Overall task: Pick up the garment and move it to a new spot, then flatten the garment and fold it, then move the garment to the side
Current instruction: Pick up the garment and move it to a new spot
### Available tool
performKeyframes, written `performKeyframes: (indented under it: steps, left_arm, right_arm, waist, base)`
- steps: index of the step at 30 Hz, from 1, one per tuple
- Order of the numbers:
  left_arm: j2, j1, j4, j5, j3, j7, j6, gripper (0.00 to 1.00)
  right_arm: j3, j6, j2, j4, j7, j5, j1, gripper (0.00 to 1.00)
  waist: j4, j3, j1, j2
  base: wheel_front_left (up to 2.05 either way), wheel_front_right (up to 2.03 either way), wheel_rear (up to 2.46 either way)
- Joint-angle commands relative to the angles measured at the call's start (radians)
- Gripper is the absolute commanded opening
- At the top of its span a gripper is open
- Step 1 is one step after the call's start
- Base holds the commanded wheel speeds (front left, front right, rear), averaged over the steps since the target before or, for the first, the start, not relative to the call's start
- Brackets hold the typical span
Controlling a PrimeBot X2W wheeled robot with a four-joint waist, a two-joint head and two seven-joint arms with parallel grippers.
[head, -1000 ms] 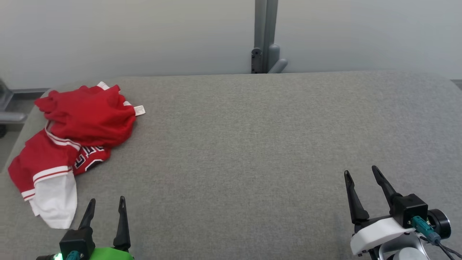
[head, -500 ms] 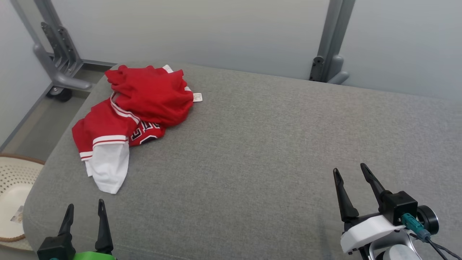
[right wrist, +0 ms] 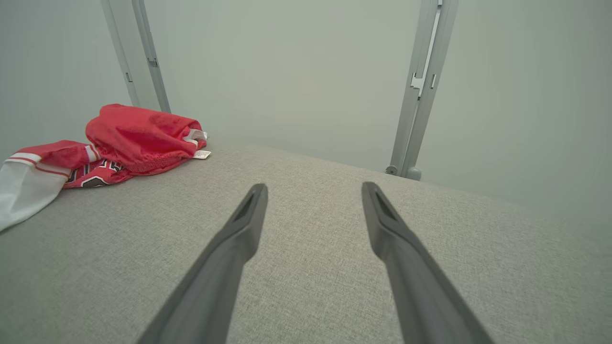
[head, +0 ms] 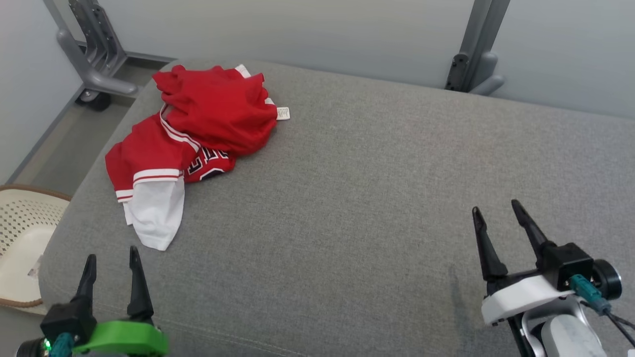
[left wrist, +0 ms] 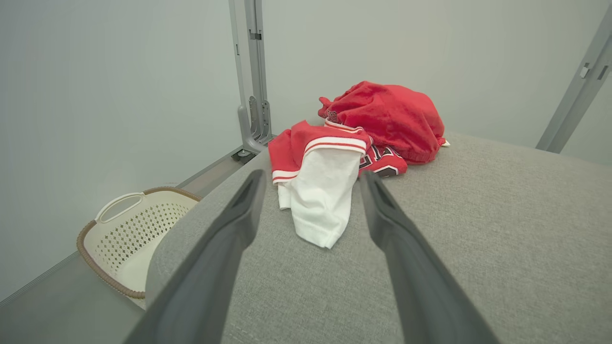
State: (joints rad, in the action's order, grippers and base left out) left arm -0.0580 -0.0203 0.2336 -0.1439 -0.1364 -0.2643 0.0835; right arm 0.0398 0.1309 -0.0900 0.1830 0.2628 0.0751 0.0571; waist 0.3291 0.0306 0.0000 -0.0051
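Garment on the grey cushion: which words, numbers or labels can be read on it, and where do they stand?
No text can be read.
On the red garment, the lettering: dark characters with white outline, half hidden by folds, unreadable.
At its edge, the white tag: print too small to read.

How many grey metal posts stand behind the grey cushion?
2. The left post stands past the far left corner, near the garment; the right post stands behind the far edge, toward the right. Others may lie out of frame.
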Motion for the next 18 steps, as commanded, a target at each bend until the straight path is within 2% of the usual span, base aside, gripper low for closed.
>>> performKeyframes:
  steps: [1,8,18]
  left_arm:
    - [0.003,0.052,0.007,-0.026,0.012,0.000,0.004,1.00]
    - [0.001,0.288,0.049,-0.167,0.049,0.146,0.032,1.00]
    - [-0.121,0.594,0.101,-0.224,0.081,0.336,0.042,1.00]
  right_arm:
    - [-0.007,0.000,-0.022,-0.015,0.003,-0.001,0.028,1.00]
    - [-0.019,0.000,-0.078,-0.055,0.003,0.007,0.124,1.00]
    - [0.009,0.000,-0.097,-0.129,0.003,0.015,0.229,1.00]
  waist:
    - [-0.023,0.087,0.0000,0.0051]
    - [-0.067,0.252,0.0000,0.0051]
    - [-0.165,0.424,0.0000,0.0051]
  base:
    - [0.00,0.00,0.00]
    - [0.00,0.00,0.00]
    - [0.00,0.00,0.00]
